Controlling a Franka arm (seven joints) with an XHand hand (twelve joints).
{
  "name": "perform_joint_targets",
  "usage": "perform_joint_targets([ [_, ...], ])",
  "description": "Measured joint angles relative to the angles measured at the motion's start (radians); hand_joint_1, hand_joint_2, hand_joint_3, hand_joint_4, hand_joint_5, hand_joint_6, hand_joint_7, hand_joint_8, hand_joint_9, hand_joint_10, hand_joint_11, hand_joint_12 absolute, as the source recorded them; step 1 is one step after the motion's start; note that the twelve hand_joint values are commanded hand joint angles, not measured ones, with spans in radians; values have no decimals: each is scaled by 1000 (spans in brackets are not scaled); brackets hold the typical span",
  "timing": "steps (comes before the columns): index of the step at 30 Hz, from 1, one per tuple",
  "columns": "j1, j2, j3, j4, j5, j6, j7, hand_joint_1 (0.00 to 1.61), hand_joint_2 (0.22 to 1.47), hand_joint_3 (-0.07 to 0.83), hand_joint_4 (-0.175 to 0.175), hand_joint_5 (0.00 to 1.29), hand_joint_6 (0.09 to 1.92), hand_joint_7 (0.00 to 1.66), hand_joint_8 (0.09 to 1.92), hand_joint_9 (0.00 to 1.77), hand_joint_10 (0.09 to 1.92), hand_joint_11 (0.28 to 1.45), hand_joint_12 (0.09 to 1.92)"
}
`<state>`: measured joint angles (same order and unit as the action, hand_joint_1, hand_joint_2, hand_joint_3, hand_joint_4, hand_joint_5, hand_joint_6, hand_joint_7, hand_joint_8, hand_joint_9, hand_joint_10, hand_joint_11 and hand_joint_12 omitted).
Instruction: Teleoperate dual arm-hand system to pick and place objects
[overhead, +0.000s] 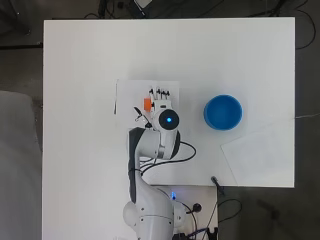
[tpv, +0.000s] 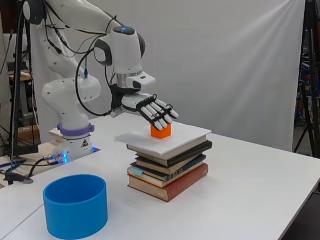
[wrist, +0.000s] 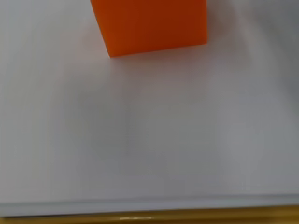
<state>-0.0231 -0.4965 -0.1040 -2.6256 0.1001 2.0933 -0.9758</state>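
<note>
A: Where's the orange block (tpv: 161, 131) sitting?

B: On the white sheet (tpv: 182, 135) that tops the stack of books (tpv: 167, 167), near the sheet's middle. The blue bowl (tpv: 75, 205) stands apart on the counter (tpv: 250, 190), likely where the block is meant to go.

A: And the hand (tpv: 155, 111)?

B: Just beside the block, fingers (tpv: 165, 114) stretched out and relaxed, holding nothing. From the side I can't tell whether they touch the block.

A: How do you reckon the block will handle?

B: It looks small, rigid and light, with flat, smooth faces. I'd pinch it across two opposite side faces, thumb against fingers, low enough not to squeeze it out.

A: Any risk?

B: The sheet looks slick, so a nudge could slide the block off the books.
</note>
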Motion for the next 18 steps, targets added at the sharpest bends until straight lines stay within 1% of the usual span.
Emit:
perform_joint_targets([
  [6, 3, 19, -5, 17, 4, -15, -20, 190, 996, 11, 76, 316, 87, 392, 87, 492, 87, 513, 87],
  [12, 6, 42, -9, 41, 5, -47, -81, 182, 1015, 12, 74, 336, 87, 422, 87, 512, 87, 515, 87],
  [15, 7, 52, -8, 50, 4, -59, -112, 193, 1036, 5, 87, 430, 87, 513, 87, 575, 87, 539, 87],
  [18, 9, 64, -8, 64, 4, -78, -128, 298, 1082, 6, 103, 537, 87, 597, 87, 644, 87, 564, 87],
])
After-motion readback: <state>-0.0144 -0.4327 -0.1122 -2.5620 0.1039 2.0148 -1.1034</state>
